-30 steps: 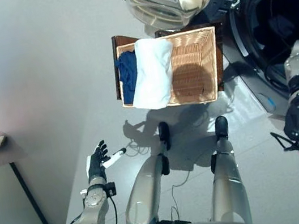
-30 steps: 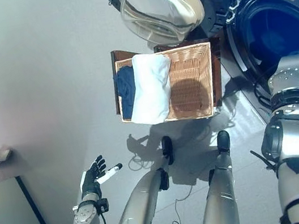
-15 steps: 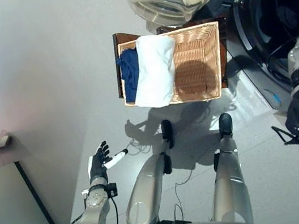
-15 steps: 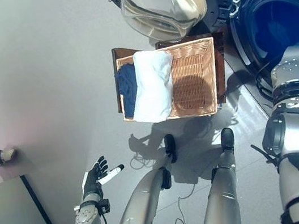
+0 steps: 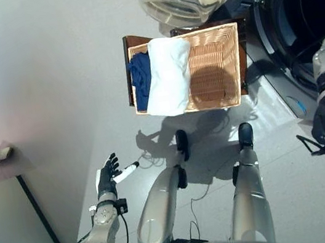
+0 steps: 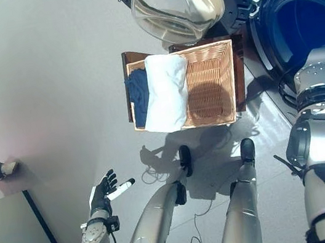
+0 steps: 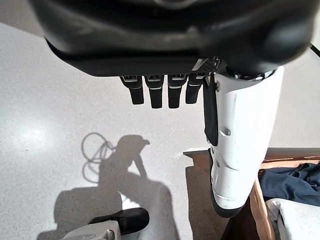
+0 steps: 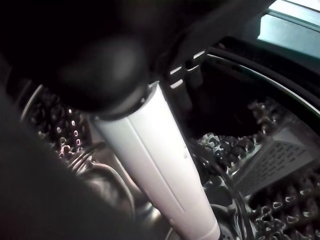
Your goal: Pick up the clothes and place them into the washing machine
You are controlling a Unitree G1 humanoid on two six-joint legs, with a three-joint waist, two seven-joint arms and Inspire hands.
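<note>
Two garments, white cloth (image 5: 167,76) and blue cloth (image 5: 139,81), lie in basket (image 5: 210,35). Left hand (image 5: 104,180) open, empty. Right hand (image 8: 165,170) inside washer drum (image 8: 270,165), fingers opening; risk: snagging door rim on withdrawal.

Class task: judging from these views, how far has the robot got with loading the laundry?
Done: nothing confirmed. The right robot hand is inside the washing machine's perforated metal drum; no cloth is visible there. The left robot hand hangs open and empty. Left: the white cloth and dark blue garment remain in the woven wicker basket.
</note>
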